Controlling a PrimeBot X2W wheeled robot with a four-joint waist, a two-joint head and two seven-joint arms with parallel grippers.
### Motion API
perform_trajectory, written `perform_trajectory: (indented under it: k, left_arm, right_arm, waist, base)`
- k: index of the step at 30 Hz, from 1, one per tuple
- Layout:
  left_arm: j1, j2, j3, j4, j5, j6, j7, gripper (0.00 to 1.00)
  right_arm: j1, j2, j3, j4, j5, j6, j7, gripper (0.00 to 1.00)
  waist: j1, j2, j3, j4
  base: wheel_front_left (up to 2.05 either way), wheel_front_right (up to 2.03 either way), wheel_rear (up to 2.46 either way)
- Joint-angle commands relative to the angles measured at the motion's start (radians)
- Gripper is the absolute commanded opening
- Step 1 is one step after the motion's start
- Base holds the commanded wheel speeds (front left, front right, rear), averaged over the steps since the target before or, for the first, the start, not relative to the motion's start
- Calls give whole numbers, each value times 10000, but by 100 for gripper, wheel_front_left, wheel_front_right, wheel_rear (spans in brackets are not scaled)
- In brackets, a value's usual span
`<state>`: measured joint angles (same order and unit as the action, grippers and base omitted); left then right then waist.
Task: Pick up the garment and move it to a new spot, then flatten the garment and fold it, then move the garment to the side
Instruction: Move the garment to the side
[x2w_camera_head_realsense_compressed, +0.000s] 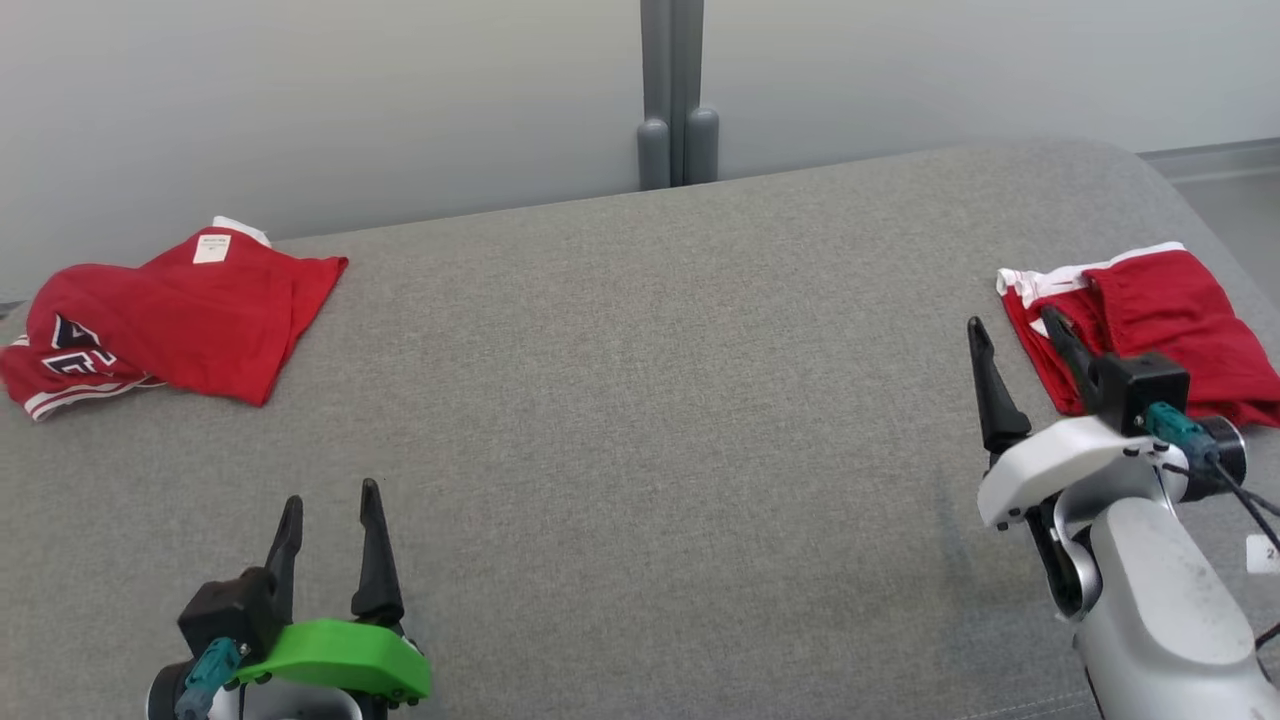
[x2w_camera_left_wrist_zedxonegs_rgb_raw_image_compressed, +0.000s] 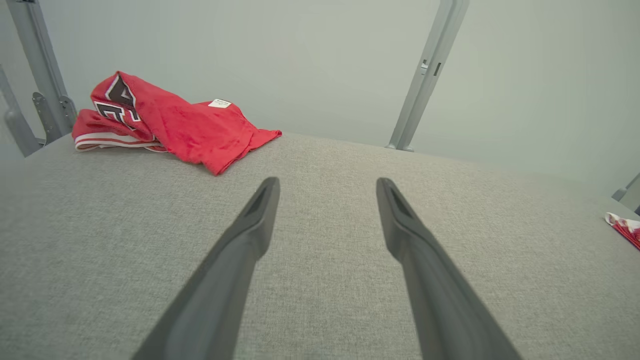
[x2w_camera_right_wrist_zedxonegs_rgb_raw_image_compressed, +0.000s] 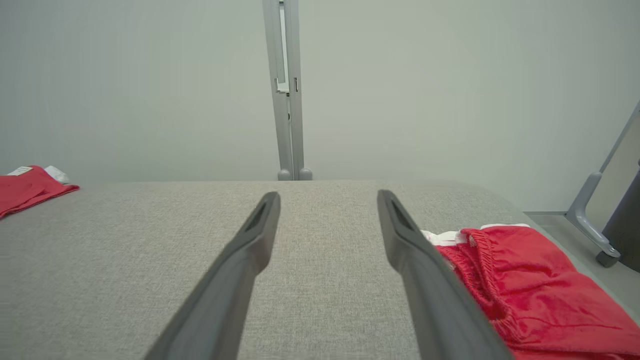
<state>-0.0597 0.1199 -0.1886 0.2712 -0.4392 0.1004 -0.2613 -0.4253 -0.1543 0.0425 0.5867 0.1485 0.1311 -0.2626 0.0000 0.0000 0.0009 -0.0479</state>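
Landmark: grey post (x2w_camera_head_realsense_compressed: 672, 95), standing behind the middle of the far edge of the padded grey table (x2w_camera_head_realsense_compressed: 640, 420).
Crumpled red garment (x2w_camera_head_realsense_compressed: 170, 320): well to the left of the post, bunched up, white label on top, striped hem and lettering showing; neither flattened nor folded.
Folded red garment (x2w_camera_head_realsense_compressed: 1170, 300): well to the right of the post, in a compact stack with white trim at its far end.
Left gripper (x2w_camera_head_realsense_compressed: 331, 493): left of the post and much nearer the robot, fingers spread wide, holding nothing, well apart from the crumpled garment.
Right gripper (x2w_camera_head_realsense_compressed: 1011, 318): right of the post, fingers spread wide and empty, just beside the folded garment; I cannot tell whether it touches the cloth.
Done, as I judge it: the right-hand garment looks folded and set aside.
Left to do: the crumpled garment needs every step, namely pick-up, move, flattening, fold and shift to the side.
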Motion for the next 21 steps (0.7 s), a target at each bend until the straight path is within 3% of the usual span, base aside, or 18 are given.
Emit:
perform_trajectory:
  k: [1, 9, 21]
  left_arm:
    - [221, 70, 104, -68, 51, 34, -45, 100]
    - [759, -23, 328, -340, 444, -68, -39, 100]
    - [572, -246, 139, -232, 725, -230, -29, 100]
  right_arm:
    - [361, 172, -145, -362, -165, -6, -25, 100]
    - [2246, 919, -622, -2607, -401, -5, 252, 100]
    - [3696, 1021, -154, -4425, -22, -5, 752, 100]
  waist:
    - [0, 0, -180, 229]
    - [0, 0, -269, 663]
    - [0, 0, -270, 1046]
  base:
    - [0, 0, 0]
    - [0, 0, 0]
    - [0, 0, 0]
